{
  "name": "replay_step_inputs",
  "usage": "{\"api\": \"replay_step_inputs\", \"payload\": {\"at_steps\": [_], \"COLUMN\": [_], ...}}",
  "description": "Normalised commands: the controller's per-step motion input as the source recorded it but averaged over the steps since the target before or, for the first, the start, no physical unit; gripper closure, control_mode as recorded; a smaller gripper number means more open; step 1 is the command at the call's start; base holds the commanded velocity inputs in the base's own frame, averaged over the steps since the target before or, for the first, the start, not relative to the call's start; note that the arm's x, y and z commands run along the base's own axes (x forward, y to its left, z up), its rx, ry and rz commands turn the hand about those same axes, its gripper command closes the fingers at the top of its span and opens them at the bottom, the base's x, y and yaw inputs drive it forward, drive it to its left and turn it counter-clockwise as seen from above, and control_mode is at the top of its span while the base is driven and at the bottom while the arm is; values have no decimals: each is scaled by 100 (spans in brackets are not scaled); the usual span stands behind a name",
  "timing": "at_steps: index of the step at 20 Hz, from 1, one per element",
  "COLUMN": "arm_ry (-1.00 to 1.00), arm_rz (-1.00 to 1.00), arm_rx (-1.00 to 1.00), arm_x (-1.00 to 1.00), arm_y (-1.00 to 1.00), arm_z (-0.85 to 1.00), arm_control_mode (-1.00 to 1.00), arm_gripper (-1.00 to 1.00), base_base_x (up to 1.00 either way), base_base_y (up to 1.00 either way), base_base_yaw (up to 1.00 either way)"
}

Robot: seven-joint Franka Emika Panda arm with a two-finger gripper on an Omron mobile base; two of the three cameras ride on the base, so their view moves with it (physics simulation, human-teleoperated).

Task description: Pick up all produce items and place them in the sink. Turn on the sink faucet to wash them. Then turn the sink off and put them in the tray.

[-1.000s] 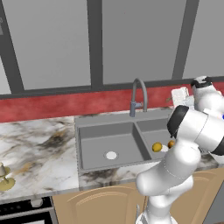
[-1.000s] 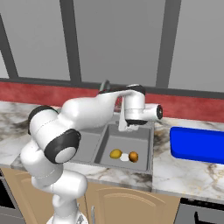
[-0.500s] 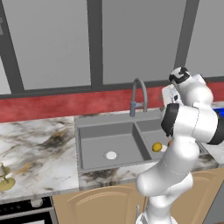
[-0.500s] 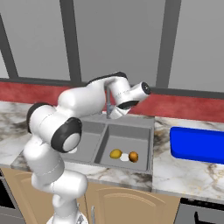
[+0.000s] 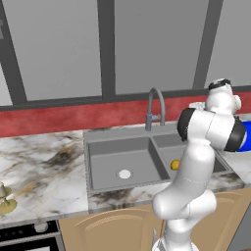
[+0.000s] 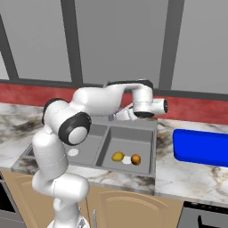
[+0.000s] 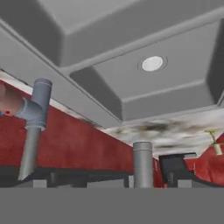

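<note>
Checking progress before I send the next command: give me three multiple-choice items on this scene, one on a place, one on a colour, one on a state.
1. Where do the two fruits lie?
A. on the tray
B. in the sink's right basin
C. on the counter by the stove

2. What colour is the tray?
A. blue
B. green
C. red

3. How is the tray loaded?
A. both fruits on it
B. one fruit on it
C. nothing on it

Answers:
1 B: the orange fruit and the yellow fruit sit in the sink, right basin.
2 A: the tray is bright blue.
3 C: its surface is bare.
</note>
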Motion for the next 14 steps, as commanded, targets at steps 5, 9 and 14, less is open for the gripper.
{"api": "replay_step_inputs", "payload": {"at_steps": [5, 9, 14], "arm_ry": [0, -5, -4], "arm_rz": [-14, -19, -24], "arm_rx": [37, 27, 10], "arm_x": [41, 17, 15], "arm_y": [-1, 0, 43], "arm_z": [-26, -11, 0], "arm_control_mode": [-100, -100, -100], "arm_gripper": [-100, -100, -100], "base_base_x": [0, 0, 0], "base_base_y": [0, 0, 0], "base_base_yaw": [0, 0, 0]}}
